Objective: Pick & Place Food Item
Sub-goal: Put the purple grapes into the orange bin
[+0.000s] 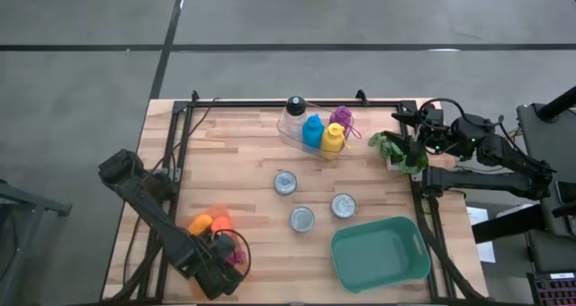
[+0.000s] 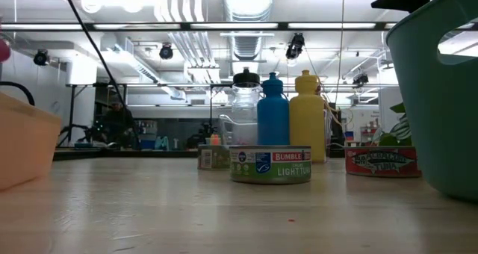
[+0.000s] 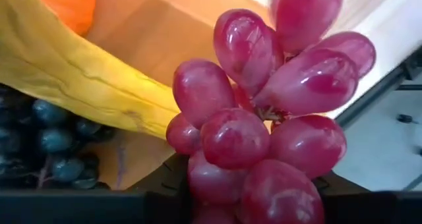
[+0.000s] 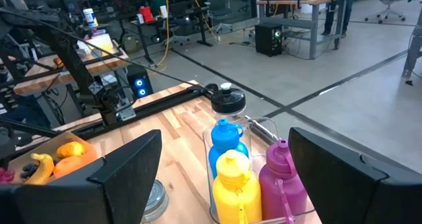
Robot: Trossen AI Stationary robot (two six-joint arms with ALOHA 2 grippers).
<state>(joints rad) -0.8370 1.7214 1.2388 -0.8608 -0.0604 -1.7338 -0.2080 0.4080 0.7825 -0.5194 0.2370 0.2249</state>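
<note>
At lower left of high view, left gripper (image 1: 227, 263) sits over fruit box, fingers clenched on red grape bunch (image 3: 264, 118). Judgement: lower bunch into fruit box and let go (soft fruit, don't squeeze harder). Bunch fills left wrist view, stem end between fingers. Right gripper (image 1: 405, 148) waits at right table edge, fingers released, near bottles (image 1: 315, 130). Teal bin (image 1: 380, 254) at lower right, not the drop spot.
</note>
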